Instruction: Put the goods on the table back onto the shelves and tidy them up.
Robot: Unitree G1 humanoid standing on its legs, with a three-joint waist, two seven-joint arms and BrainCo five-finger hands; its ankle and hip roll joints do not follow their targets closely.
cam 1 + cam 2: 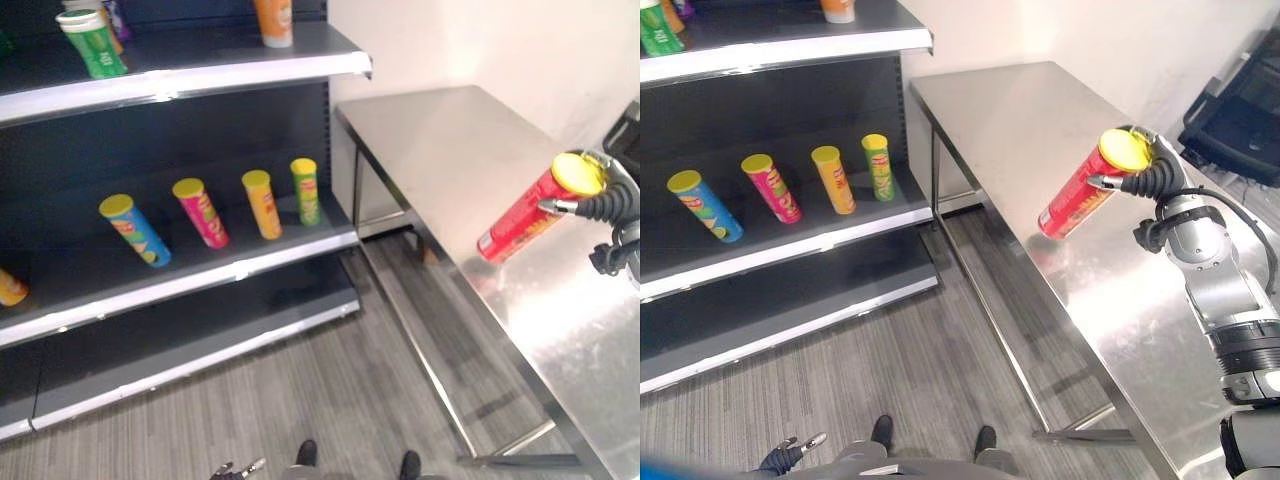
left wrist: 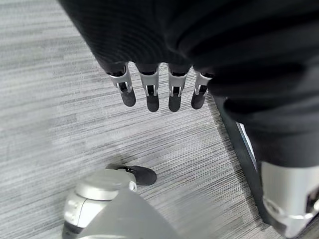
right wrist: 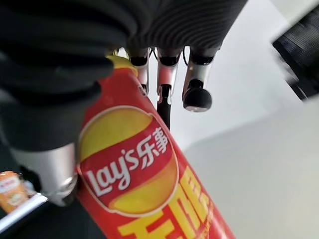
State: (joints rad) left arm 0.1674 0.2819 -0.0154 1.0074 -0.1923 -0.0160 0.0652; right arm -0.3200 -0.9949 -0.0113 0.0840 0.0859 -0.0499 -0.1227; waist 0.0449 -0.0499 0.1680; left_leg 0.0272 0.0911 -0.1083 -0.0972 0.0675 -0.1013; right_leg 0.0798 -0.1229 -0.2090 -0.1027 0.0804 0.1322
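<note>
Overhead, the right hand [image 1: 1145,172] grips a red chip can [image 1: 1078,196], tilted above the steel counter [image 1: 1040,110]. Five cans [image 1: 205,211] stand on the middle shelf [image 1: 200,275]. Wrist views: the left hand [image 2: 159,89] hangs relaxed over the floor [image 2: 50,99]; right fingers [image 3: 197,89] wrap the can.

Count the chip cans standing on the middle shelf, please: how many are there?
5 in a row on the middle shelf: blue can, pink can, orange can, green can. An orange thing at the view's left edge is the fifth.
</note>
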